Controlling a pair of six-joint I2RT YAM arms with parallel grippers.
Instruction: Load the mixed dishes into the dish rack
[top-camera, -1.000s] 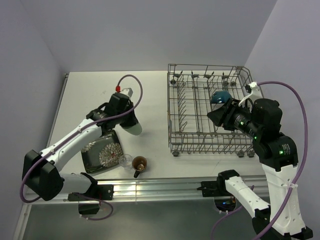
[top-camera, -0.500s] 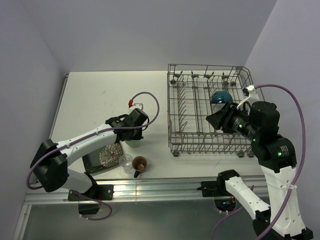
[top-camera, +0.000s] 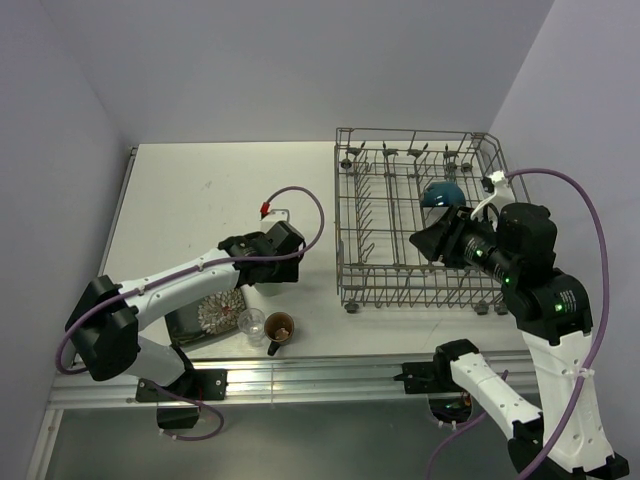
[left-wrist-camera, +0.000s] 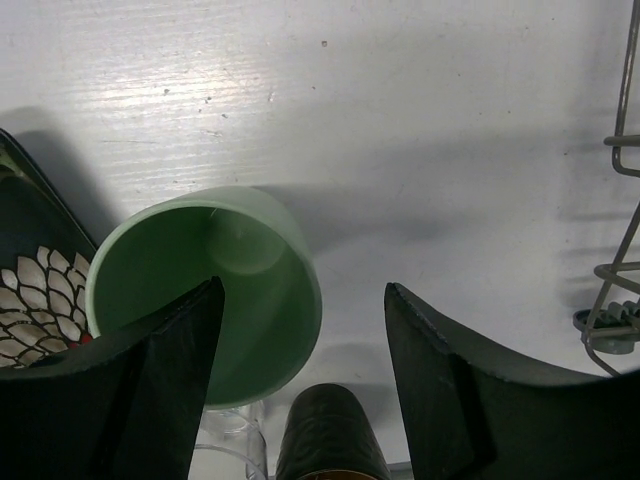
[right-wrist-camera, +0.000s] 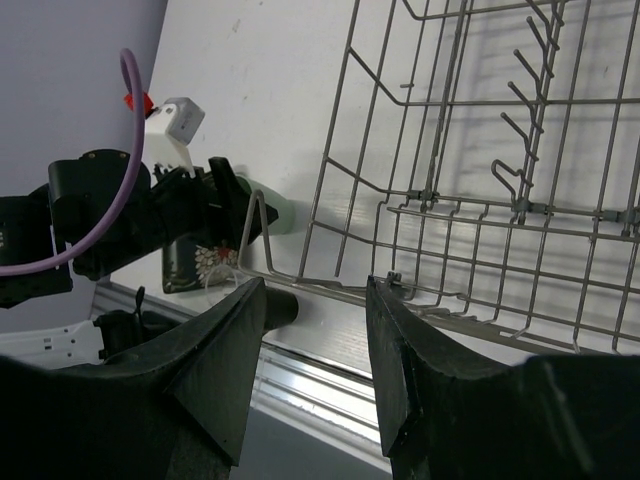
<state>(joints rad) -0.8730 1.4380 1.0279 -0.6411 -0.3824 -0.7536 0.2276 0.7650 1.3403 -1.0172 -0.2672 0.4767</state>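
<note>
Green cup (left-wrist-camera: 205, 290) sits below the spread, empty left fingers (left-wrist-camera: 130, 400): straddle its rim squarely before closing; right fingers (right-wrist-camera: 200, 400) gape empty.

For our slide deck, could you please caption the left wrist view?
Open left gripper over the upright pale green cup beside the square black floral plate.

The pale green cup (left-wrist-camera: 215, 290) looks like smooth, satiny plastic. The dish rack (top-camera: 344, 230) is thin grey metal wire. The worktop (left-wrist-camera: 400, 100) is white with faint brushed grain. The fingers (left-wrist-camera: 470, 390) are matt black plastic.
</note>
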